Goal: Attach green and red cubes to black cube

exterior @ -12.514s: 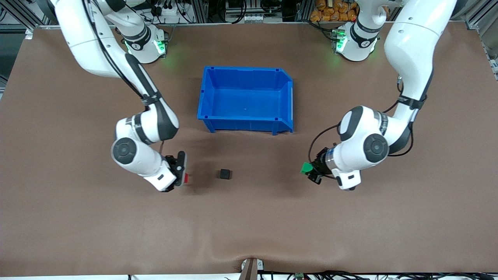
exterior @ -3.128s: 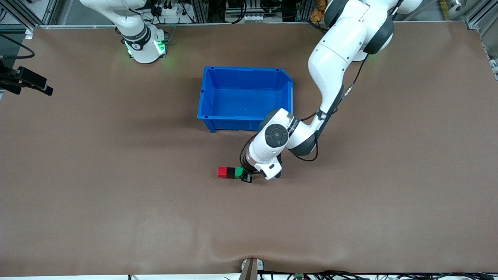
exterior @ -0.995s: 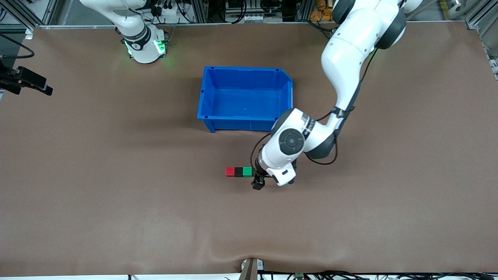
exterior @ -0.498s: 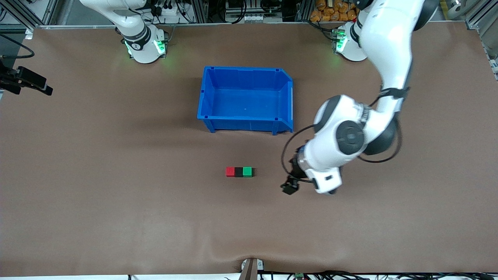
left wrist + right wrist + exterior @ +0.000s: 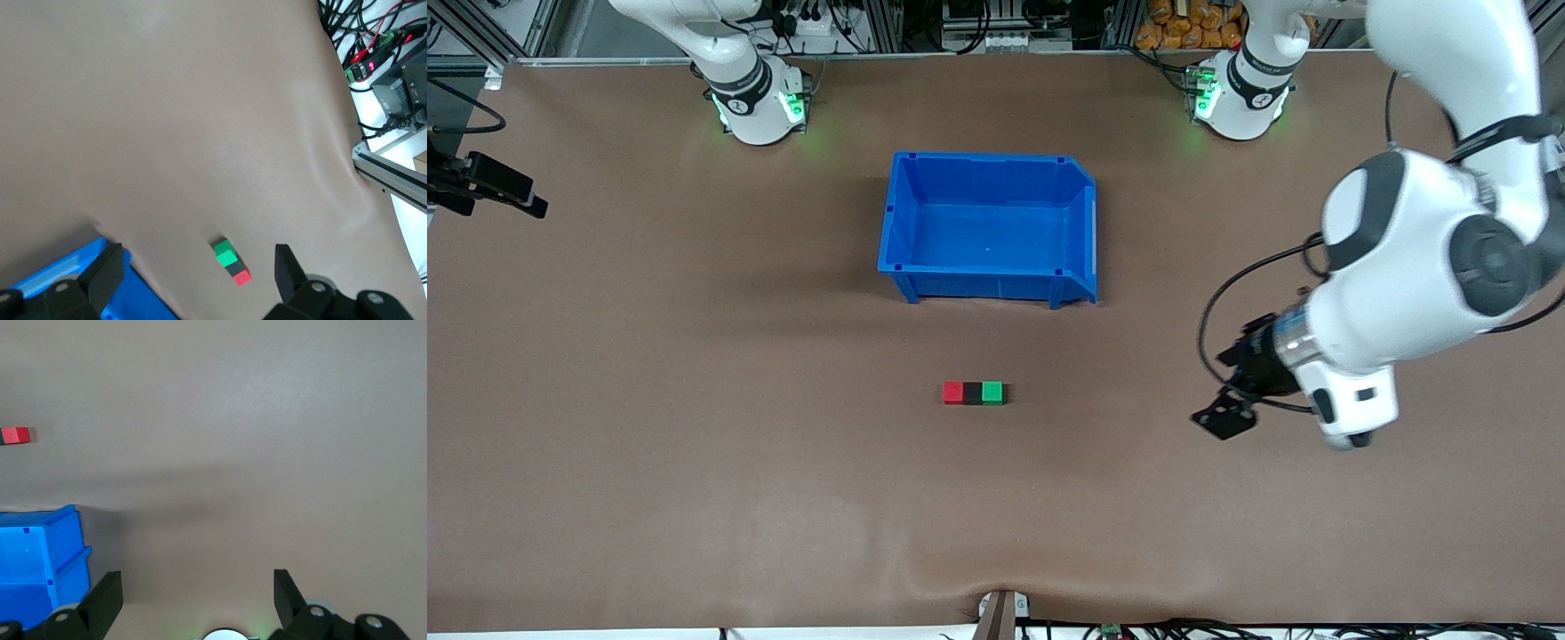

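1. We see the tiny red cube (image 5: pixel 953 392), the matte black cube (image 5: pixel 972 393) and the green cube (image 5: pixel 992 392) touching in 1 row, nearer the camera than the blue plastic bin (image 5: pixel 987 164).
2. Our left gripper (image 5: pixel 1232 391) hangs wide open, holding nothing, over the bare brown table (image 5: pixel 694 462).
3. Our right gripper (image 5: pixel 193 600), open and empty, waits at its end.
4. We think the job looks done, so we should lift away gently.

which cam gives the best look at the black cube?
Front view: the black cube sits unobstructed between the red cube and the green cube, all three in a row. Left wrist view shows it larger, at an angle. Right wrist view catches only the red cube and a sliver of the black cube at the frame edge.
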You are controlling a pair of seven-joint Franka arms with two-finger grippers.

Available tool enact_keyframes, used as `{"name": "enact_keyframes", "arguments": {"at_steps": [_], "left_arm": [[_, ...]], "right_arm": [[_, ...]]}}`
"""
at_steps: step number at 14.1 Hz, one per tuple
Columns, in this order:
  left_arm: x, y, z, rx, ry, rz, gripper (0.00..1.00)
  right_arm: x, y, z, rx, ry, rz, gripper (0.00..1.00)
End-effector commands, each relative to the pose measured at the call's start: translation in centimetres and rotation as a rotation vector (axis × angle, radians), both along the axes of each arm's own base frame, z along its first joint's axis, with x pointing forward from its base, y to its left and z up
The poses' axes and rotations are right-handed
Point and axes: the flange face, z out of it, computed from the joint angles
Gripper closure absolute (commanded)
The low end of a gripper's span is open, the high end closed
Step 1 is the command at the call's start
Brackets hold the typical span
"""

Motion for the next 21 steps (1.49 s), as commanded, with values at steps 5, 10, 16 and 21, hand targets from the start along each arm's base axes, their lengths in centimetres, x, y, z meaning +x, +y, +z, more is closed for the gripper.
{"name": "enact_keyframes", "arguments": {"at_steps": [5, 10, 16, 21], "left_arm": [[-1.0, 9.0, 3.9, 0.016, -0.008, -0.149, 0.00], [-2.3, 11.4, 6.1, 0.126, -0.001, -0.170, 0.00], [-3.4, 14.3, 7.4, 0.177, 0.005, -0.375, 0.00], [-4.7, 16.7, 9.2, 0.178, 0.001, -0.496, 0.00]], "right_arm": [[-0.1, 0.0, 0.5, -0.004, 0.000, -0.015, 0.00], [0.0, 0.1, 0.5, -0.004, 0.000, -0.014, 0.00], [0.0, 0.1, 0.5, -0.004, 0.000, -0.014, 0.00], [0.0, 0.1, 0.5, -0.004, 0.000, -0.014, 0.00]]}}
